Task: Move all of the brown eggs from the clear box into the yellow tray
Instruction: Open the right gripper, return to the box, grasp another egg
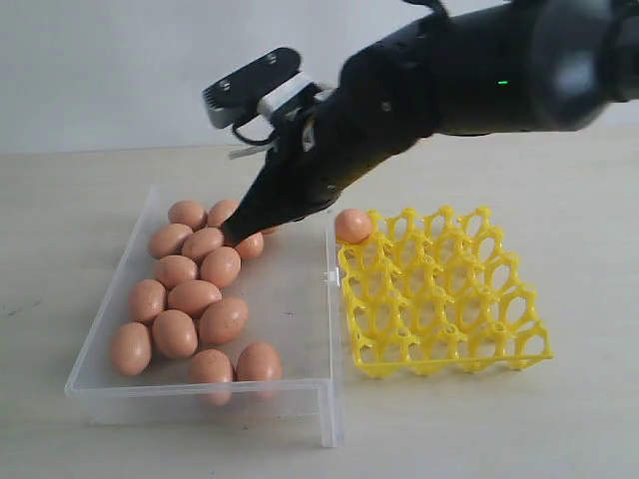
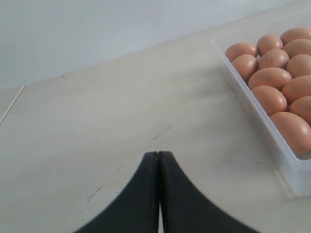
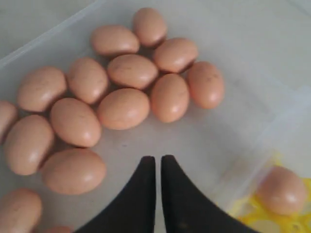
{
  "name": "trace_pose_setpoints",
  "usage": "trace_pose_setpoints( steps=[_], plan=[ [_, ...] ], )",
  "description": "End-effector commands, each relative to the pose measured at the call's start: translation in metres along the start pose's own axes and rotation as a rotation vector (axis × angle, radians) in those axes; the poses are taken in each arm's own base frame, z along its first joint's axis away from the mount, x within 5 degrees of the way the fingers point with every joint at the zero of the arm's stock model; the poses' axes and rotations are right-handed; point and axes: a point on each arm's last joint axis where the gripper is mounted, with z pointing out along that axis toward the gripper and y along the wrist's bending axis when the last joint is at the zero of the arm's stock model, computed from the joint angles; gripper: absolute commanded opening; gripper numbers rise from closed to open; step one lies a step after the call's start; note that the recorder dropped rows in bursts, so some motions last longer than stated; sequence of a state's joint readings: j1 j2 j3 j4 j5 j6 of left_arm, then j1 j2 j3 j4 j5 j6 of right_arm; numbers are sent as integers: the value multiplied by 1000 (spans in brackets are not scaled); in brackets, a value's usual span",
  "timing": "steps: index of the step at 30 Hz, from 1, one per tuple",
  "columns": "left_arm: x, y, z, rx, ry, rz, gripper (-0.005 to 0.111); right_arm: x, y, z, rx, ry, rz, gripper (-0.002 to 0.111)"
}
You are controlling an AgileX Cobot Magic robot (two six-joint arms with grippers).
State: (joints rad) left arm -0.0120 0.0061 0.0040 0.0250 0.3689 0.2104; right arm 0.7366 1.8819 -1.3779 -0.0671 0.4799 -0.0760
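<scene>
While the exterior view took in both containers at once, each wrist view caught only a slice of the scene. From outside, the clear box (image 1: 100, 299) lay on the pale surface (image 1: 559, 200) at 9 o'clock of the yellow tray (image 1: 439, 361), the two side by side. More than a dozen brown eggs (image 1: 195, 296) crowded the box from its 12 o'clock end down its 9 o'clock side. A single egg (image 1: 351, 226) sat in the tray's 11 o'clock corner.

The right gripper (image 1: 238, 232) reached in from 2 o'clock, with its tip well above the eggs at the box's 12 o'clock end. The dark arm (image 1: 419, 80) covered that spot.

The right wrist view showed what the arm hid. The right gripper (image 3: 158, 158) was closed to a thin slit, with nothing between its fingers.

Only the left wrist view showed the left gripper (image 2: 158, 153). It was fully closed and empty over bare surface, well apart from the box wall (image 2: 257, 121).
</scene>
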Motion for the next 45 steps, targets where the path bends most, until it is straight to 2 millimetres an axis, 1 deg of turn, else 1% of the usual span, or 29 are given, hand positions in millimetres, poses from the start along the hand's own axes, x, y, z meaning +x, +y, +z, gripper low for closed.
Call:
trace_pose_setpoints(
  steps=[1,3,5,6,7,10,13,16,19,21,24,33,35,36,39,40,41,45],
  plan=[
    [-2,1,-1,-5,-15,-4,0,-18,20,32,-101,100,132,29],
    [-2,1,-1,-5,-15,-6,0,-25,17,48,-69,139,395,46],
    [-2,1,-1,-5,-15,-6,0,-28,5,61,16,163,593,56],
    [-2,1,-1,-5,-15,-6,0,-27,0,68,53,172,685,58],
    [-2,1,-1,-5,-15,-6,0,-28,-3,74,76,174,740,58],
    [-2,1,-1,-5,-15,-4,0,-27,-8,87,75,189,829,58],
    [-2,1,-1,-5,-15,-4,0,-27,-5,98,43,203,920,58],
    [-2,1,-1,-5,-15,-4,0,-28,0,108,-12,223,991,58],
    [-2,1,-1,-5,-15,-6,0,-23,2,117,-11,244,1000,58],
    [-2,1,-1,-5,-15,-6,0,-21,2,120,-1,245,999,58],
    [-2,1,-1,-5,-15,-6,0,-21,1,126,-2,220,994,56],
    [-2,1,-1,-5,-15,-4,0,-14,4,144,-30,199,1031,56],
    [-2,1,-1,-5,-15,-6,0,-11,5,149,-27,208,1031,52],
    [-2,1,-1,-5,-15,-6,0,-10,5,149,-26,209,1029,46],
    [-2,1,-1,-5,-15,-6,0,-11,5,148,-32,204,991,18],
    [-2,1,-1,-5,-15,-6,0,-13,4,146,-36,198,966,7],
    [-2,1,-1,-5,-15,-6,0,-16,4,143,-41,189,934,0],
    [-2,1,-1,-5,-15,-4,0,-28,-2,125,-26,130,808,0]
  ],
)
